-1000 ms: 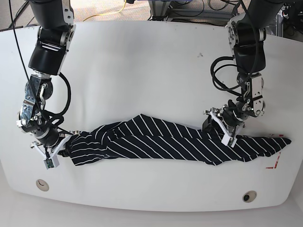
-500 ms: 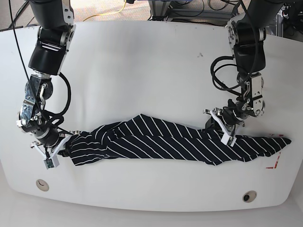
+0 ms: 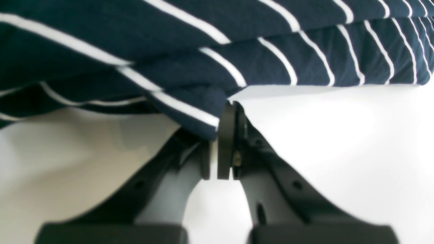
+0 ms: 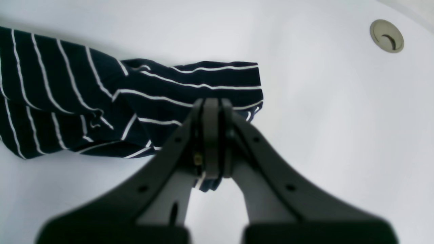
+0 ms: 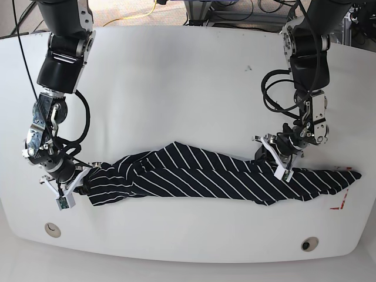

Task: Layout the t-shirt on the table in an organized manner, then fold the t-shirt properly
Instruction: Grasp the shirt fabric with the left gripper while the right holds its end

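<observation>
1. At the left of the base view, the right end effector point(image 5: 69, 181) sits well above the white counter point(image 5: 176, 76); its jaws are pressed together, empty, above the end of the t-shirt point(image 5: 205, 176); in the right wrist view the dark striped cloth point(image 4: 142, 101) lies on the counter beneath the tips; this looks the same as a second ago.
2. Across the middle, the t-shirt lies on the counter as a long twisted, bunched band running side to side near the front edge; it is not spread flat.
3. At the right of the base view, the left end effector point(image 5: 281, 157) is at the upper edge of the band; a second ago its jaws stood apart, now they are pressed together; in the left wrist view a fold of cloth point(image 3: 190, 112) sits pinched at the tips.
4. What this means, as a judgement: only the left end effector now grips the shirt, so it cannot yet be stretched open; laying out is only beginning; folding is not yet started.
</observation>
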